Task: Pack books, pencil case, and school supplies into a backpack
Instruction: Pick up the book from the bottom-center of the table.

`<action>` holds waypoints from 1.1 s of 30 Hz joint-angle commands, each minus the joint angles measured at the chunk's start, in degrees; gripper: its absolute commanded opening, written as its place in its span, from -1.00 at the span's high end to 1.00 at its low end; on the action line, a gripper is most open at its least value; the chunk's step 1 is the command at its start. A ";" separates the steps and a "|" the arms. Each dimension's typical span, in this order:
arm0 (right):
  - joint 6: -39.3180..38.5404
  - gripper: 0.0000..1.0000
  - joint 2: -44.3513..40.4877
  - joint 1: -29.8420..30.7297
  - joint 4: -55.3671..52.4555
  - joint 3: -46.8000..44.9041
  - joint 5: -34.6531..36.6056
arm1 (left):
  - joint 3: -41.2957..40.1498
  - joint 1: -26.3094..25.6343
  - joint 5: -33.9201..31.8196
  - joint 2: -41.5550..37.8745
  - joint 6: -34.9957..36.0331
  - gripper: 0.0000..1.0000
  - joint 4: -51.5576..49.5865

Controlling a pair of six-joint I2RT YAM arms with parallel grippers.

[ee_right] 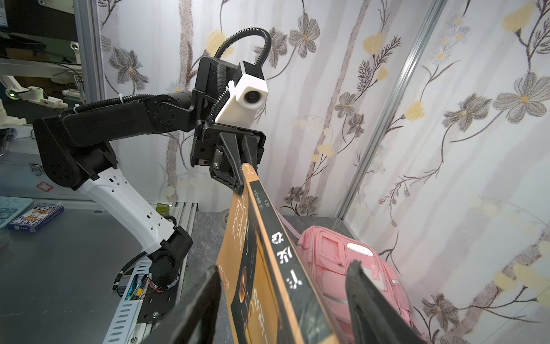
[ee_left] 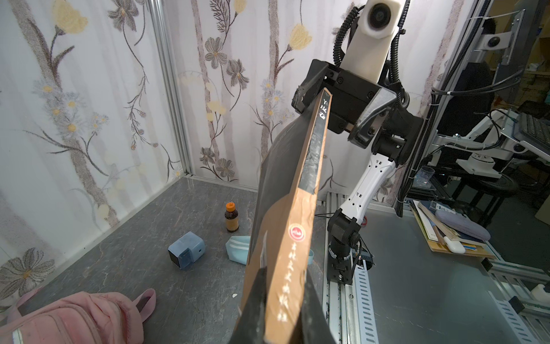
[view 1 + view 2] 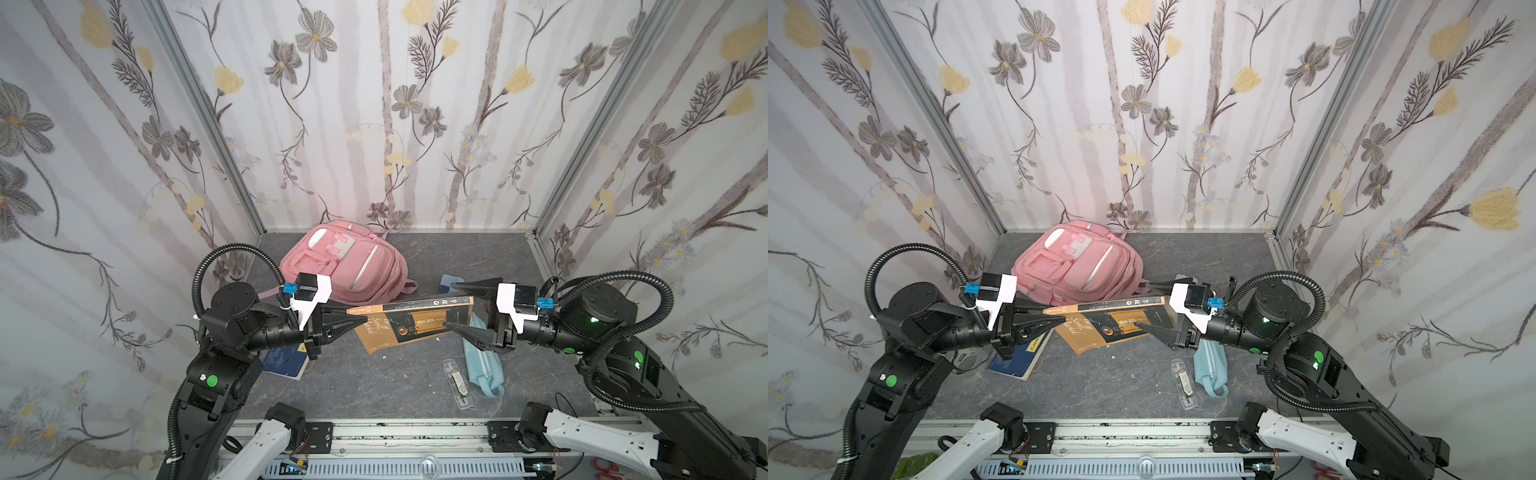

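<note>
left gripper (image 3: 365, 319): fingers pressed together on the left end of the brown-gold book (image 3: 411, 322), one on each cover. the left wrist view shows the fingers (image 2: 256, 306) pinching that end with no gap.

the book is off the table (image 3: 374, 386) and roughly level. its spine is turned up and to the far side; the scroll cover faces near.

right gripper (image 3: 449, 305): fingers apart and not clamped, one on the far side of the book's right end and one on the near side by the cover. in the right wrist view the book runs between the two fingers (image 1: 363, 297). there is a clear gap between the far finger and the spine. whether the near finger touches the cover, cannot tell.

around the book:
- pink backpack (image 3: 345, 266): just beyond the book, against the far wall, left of centre, front pockets up.
- dark blue book (image 3: 1015, 361): flat on the table near-left, partly under the left arm, yellow label strip showing.
- clear tape roll (image 3: 969, 370): just left of the dark blue book, also under the left arm.
- light-blue pencil case (image 3: 484, 365): on the table near-right, below the right gripper, loop end toward the near edge.
- narrow clear plastic case (image 3: 457, 380): just left of the pencil case.
- pale-blue boxy gadget (image 2: 186, 250): on the table, far side, right of the backpack.
- small brown bottle with an orange cap (image 2: 231, 219): upright, near the gadget.
</note>
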 commanded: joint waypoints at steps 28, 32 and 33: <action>9.10 1.00 -3.70 -4.32 9.91 -9.62 2.30 | -0.80 0.07 -29.71 0.50 -6.84 -0.43 17.91; 19.04 1.00 -3.62 -7.07 9.00 -9.40 14.54 | -0.13 0.03 -45.55 4.32 -5.90 -0.46 12.16; 22.18 1.00 -3.46 -7.26 8.27 -9.13 17.77 | 0.67 -0.01 -48.74 6.16 -6.06 -0.46 9.92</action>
